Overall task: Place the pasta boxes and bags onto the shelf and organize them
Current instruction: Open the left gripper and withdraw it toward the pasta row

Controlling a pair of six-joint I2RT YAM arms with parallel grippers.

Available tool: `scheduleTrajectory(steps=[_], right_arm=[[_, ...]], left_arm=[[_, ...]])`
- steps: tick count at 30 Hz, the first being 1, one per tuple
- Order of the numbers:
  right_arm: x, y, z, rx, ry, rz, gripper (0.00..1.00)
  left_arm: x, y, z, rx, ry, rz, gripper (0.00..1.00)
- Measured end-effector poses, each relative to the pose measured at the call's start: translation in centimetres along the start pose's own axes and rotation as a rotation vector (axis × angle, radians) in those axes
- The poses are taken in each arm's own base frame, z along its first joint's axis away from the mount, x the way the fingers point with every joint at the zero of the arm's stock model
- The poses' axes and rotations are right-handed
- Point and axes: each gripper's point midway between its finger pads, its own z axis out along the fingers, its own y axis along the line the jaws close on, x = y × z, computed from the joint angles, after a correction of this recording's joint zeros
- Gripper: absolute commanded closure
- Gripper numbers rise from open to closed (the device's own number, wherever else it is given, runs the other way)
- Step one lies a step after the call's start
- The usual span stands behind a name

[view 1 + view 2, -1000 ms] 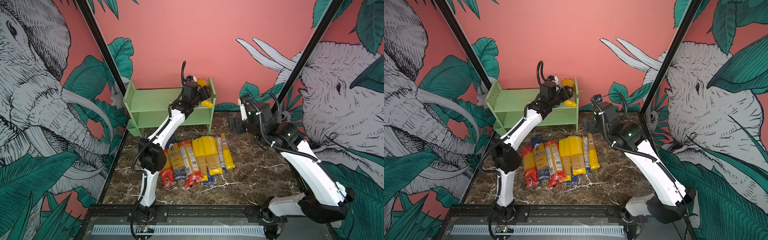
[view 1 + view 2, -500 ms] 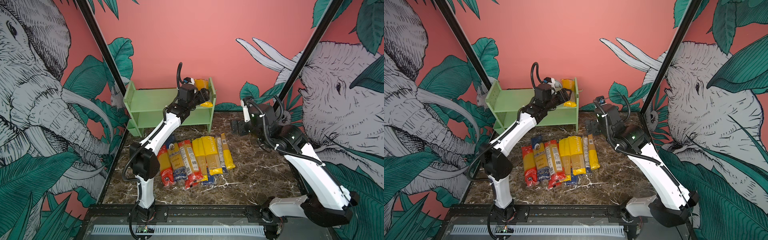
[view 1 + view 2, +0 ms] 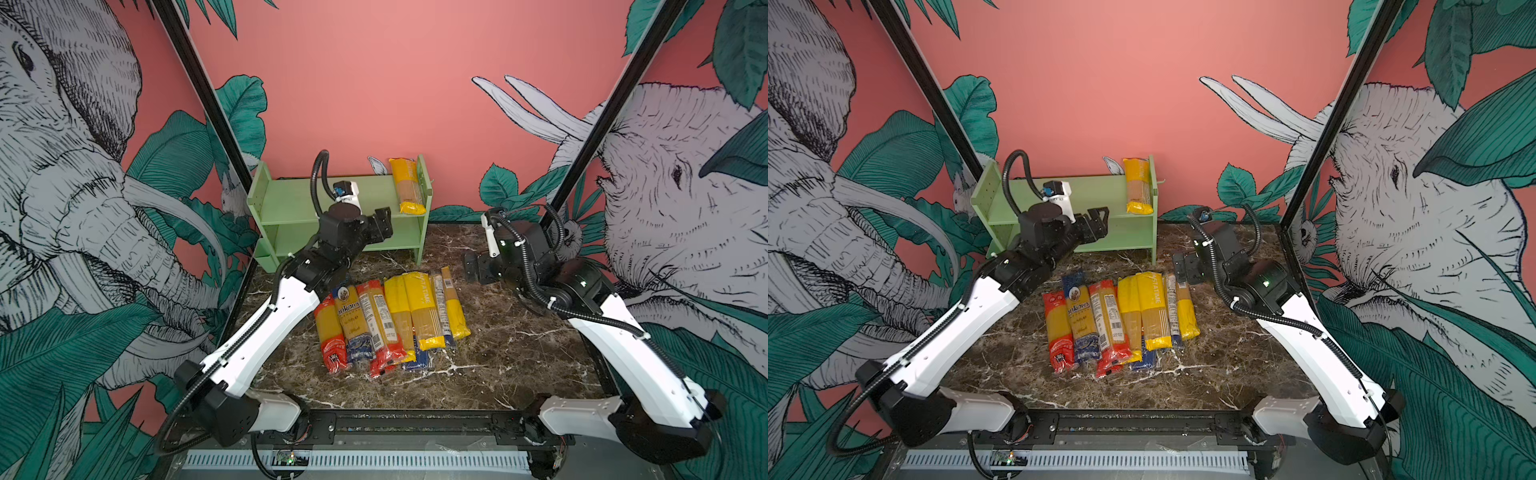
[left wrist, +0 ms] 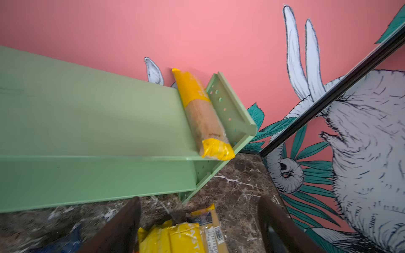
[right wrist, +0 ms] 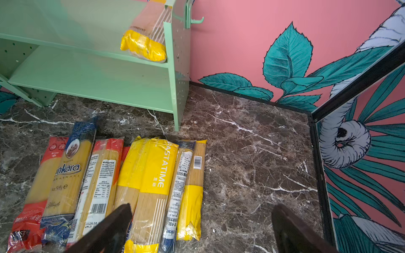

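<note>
Mint-green shelf point(image 3: 291, 199) stands at the back of a dark marble counter point(image 3: 519, 357), against a pink wall. One yellow-ended pasta pack point(image 3: 407, 187) lies on the top board, tight against the right side panel. A row of pasta packs point(image 3: 390, 320), with yellow, red and blue ends, lies side by side on the counter in front of the shelf. The left jaws hover spread and empty before the shelf's front edge. The right jaws, spread wide and empty, hang high just right of the row's far end.
</note>
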Motion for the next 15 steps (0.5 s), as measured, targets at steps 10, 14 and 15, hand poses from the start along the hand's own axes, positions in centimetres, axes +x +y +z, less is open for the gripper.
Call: scheduleTrajectory(steps=[10,14,15], right_arm=[[3.3,2.6,0.5,-0.020,0.061,-0.053,0.01],[5.1,4.4,0.8,-0.053,0.094,-0.075,0.01],[5.7,4.8,1.0,-0.060,0.106,-0.081,0.01]], left_arm=[[10.9,9.1,-4.8,-0.193,0.175,0.029,0.16],[15.8,11.7,-5.9,-0.233,0.261,-0.015,0.16],[17.0,12.3,-6.1,-0.243,0.284,-0.027,0.16]])
